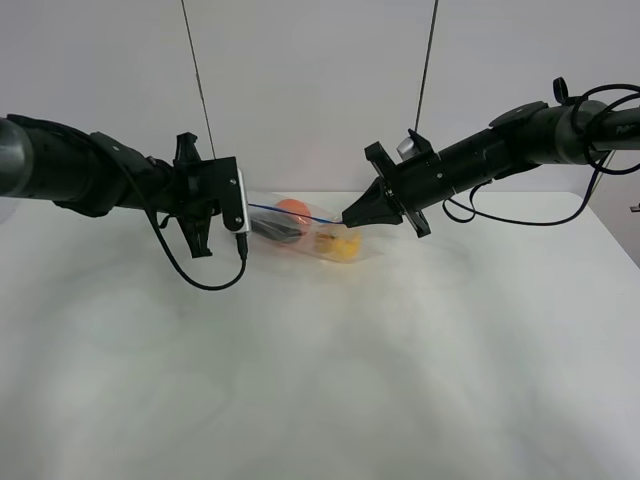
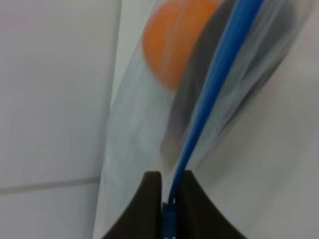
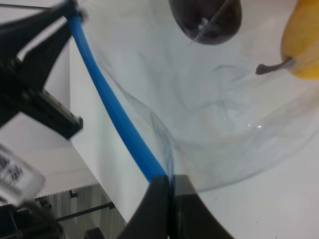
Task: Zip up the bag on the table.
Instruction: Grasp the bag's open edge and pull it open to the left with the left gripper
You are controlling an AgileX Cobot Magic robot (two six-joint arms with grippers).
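while the blue zipper strip (image 1: 300, 213) is pinched in two places, i see most of the risk in that thin band. the left gripper (image 1: 238, 218) is closed on the strip's left end, its dark fingers (image 2: 149, 209) clamped on either side of the blue. the right gripper (image 1: 347, 216) is closed on the strip further right, with the clear film bunching just beside its tips. the bag (image 1: 312, 238) hangs between them over the far middle of the table (image 1: 320, 390), with the orange (image 1: 293, 209), the yellow pear (image 1: 341, 244) and a dark purple item (image 1: 274, 230) sagging below the strip. whether its underside touches the tabletop i cannot tell.

if i slide the left gripper along with too tight a pinch, the strip may drag instead of running through and pull out of the right gripper's hold. too loose, and the two tracks may pass through unpressed, leaving a gap i'd hardly spot from the high view. the fruit's weight pulls the strip into a curve, so a straight sweep could ride off it. the wrinkled film near the right tips could also fold into the seal. i can't tell from these views how much of the strip is already sealed.
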